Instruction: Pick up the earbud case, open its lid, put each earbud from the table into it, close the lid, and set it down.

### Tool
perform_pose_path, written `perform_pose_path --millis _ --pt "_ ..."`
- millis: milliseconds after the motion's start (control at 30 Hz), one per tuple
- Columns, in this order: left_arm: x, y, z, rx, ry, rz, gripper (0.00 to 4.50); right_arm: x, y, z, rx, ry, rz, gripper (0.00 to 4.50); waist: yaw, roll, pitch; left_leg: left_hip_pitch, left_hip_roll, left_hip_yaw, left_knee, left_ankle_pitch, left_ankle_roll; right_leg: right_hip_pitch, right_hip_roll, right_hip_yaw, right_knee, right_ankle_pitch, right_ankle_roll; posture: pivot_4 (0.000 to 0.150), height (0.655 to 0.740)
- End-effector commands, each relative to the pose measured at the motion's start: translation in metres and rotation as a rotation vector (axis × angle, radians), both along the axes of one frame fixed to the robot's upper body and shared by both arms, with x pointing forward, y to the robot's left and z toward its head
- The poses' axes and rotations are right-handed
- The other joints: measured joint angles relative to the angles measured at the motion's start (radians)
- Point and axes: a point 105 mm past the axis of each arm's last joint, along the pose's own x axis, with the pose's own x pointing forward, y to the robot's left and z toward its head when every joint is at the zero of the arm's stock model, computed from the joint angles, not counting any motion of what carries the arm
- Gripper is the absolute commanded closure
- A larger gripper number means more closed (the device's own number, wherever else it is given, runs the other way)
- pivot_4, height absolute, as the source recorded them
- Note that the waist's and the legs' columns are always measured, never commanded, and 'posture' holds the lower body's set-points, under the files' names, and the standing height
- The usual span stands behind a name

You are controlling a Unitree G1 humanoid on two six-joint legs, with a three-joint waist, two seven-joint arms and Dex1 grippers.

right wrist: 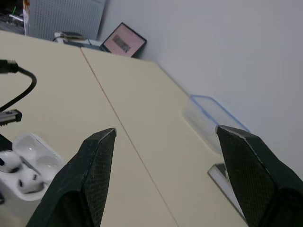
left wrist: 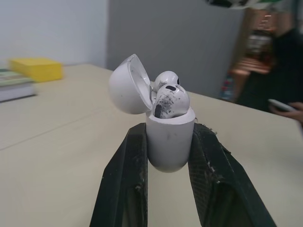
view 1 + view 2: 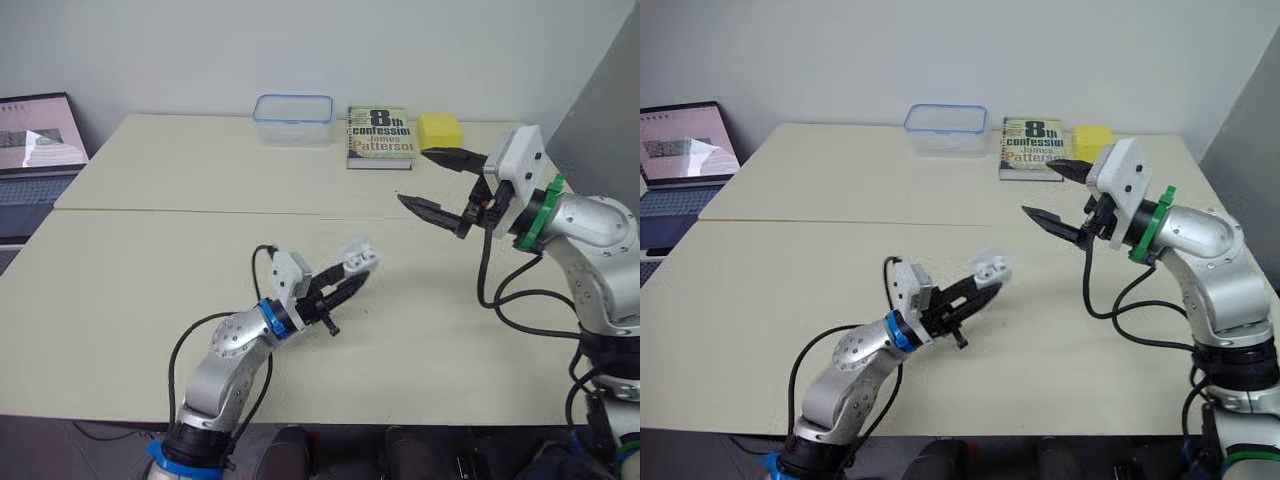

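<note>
My left gripper (image 3: 352, 276) is shut on the white earbud case (image 2: 169, 138), holding it well above the near middle of the table. The case's lid (image 2: 128, 85) stands open, and two white earbuds (image 2: 171, 100) sit in its sockets. The same open case (image 1: 27, 176) with both earbuds shows in the right wrist view. My right gripper (image 3: 428, 180) hangs open and empty above the table, to the right of the case and farther back, its fingers pointing left.
Along the far edge stand a clear plastic container (image 3: 293, 119) with a blue rim, a paperback book (image 3: 380, 136) and a yellow block (image 3: 440, 130). A laptop (image 3: 35, 135) sits off the table's left side. A seam (image 3: 200, 212) runs across the table.
</note>
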Motion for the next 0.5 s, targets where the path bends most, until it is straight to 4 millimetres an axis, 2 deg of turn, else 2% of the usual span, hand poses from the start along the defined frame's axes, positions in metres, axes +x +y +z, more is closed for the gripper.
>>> perform_pose_path --millis 33,133,233,367,500 --pt "-0.017 -0.01 0.013 0.023 -0.023 -0.22 3.7 -0.007 -0.01 0.006 -0.05 0.023 -0.002 1.0 -0.001 0.0 0.0 0.0 0.0 0.0 0.0 0.0 0.0 0.0 0.0 0.0 0.0 0.0 0.0 0.15 0.732" --pt "-0.024 -0.012 0.012 0.077 -0.011 -0.348 3.7 -0.008 -0.016 -0.001 -0.102 0.102 0.002 1.0 -0.001 0.0 0.0 0.0 0.0 0.0 0.0 0.0 0.0 0.0 0.0 0.0 0.0 0.0 0.0 0.15 0.732" --pt "-0.03 -0.015 0.013 0.109 -0.036 -0.433 3.7 -0.008 -0.016 -0.009 -0.143 0.222 0.028 1.57 -0.004 0.0 0.0 0.0 0.0 0.001 0.0 0.0 0.0 0.0 0.001 0.0 0.0 0.0 0.0 0.15 0.732" --pt "-0.026 -0.019 0.013 0.112 -0.051 -0.44 3.7 -0.02 -0.01 -0.028 -0.23 0.426 0.1 2.83 -0.004 0.001 0.001 0.0 0.0 0.0 0.0 0.0 0.0 0.0 0.001 0.0 0.0 0.0 0.0 0.15 0.732" --pt "-0.027 -0.02 0.012 0.123 -0.074 -0.45 3.7 -0.029 -0.004 -0.034 -0.257 0.518 0.147 4.3 -0.004 0.001 0.001 0.0 0.001 0.0 0.0 0.0 0.0 -0.001 0.001 0.001 -0.001 0.0 0.0 0.15 0.732"
